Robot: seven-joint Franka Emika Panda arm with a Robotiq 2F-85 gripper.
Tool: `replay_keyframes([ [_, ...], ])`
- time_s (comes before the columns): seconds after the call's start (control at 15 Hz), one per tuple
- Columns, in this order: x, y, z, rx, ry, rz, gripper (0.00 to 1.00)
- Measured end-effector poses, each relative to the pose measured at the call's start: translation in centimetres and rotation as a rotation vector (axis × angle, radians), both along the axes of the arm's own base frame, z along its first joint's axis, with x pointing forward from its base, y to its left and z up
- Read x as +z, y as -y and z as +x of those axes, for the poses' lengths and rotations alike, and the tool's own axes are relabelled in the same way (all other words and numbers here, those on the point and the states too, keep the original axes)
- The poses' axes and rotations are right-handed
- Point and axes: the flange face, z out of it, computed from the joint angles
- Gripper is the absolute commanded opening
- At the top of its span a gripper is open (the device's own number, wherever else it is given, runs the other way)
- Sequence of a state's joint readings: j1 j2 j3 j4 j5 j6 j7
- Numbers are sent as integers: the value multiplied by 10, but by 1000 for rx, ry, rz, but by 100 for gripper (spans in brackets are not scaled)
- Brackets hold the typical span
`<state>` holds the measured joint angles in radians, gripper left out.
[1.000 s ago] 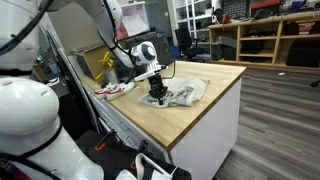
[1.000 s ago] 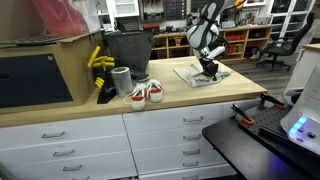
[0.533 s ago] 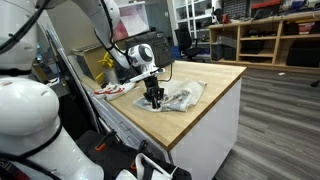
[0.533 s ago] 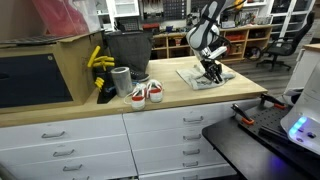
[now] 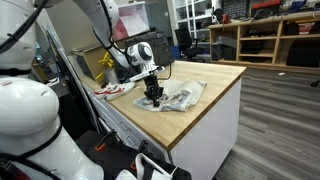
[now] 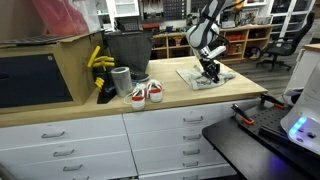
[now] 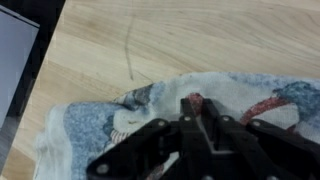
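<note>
In an exterior view, the end effector stands on one crumpled cloth in the middle of the tabletop. Bare wood runs from the cloth to the near corner and the far edge. A pair of shoes lies to the left of the end effector.

In an exterior view from the drawer side, the end effector is down on the cloth, towards the tabletop's right end. A strip of bare wood lies before it. Two shoes, one grey cup and one black bin stand well apart to the left. What the cup and bin contain is hidden.

In the wrist view, the end effector has its fingers close together over the cloth. Whether they pinch a fold I cannot tell. Open tabletop lies beyond the cloth's edge.
</note>
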<state>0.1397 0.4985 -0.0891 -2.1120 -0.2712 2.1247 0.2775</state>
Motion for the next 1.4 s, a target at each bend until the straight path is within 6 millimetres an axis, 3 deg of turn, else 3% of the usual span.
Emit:
replay_keyframes([
  [0.67,-5,-10,-5,-59,35,-16,0],
  [1.13,-6,-30,-14,-110,-1,25,0],
  [1.2,-6,-32,-15,-116,-7,31,26],
  [1.27,-6,-34,-16,-121,-12,34,29],
  [1.4,-6,-33,-16,-125,-13,36,43],
])
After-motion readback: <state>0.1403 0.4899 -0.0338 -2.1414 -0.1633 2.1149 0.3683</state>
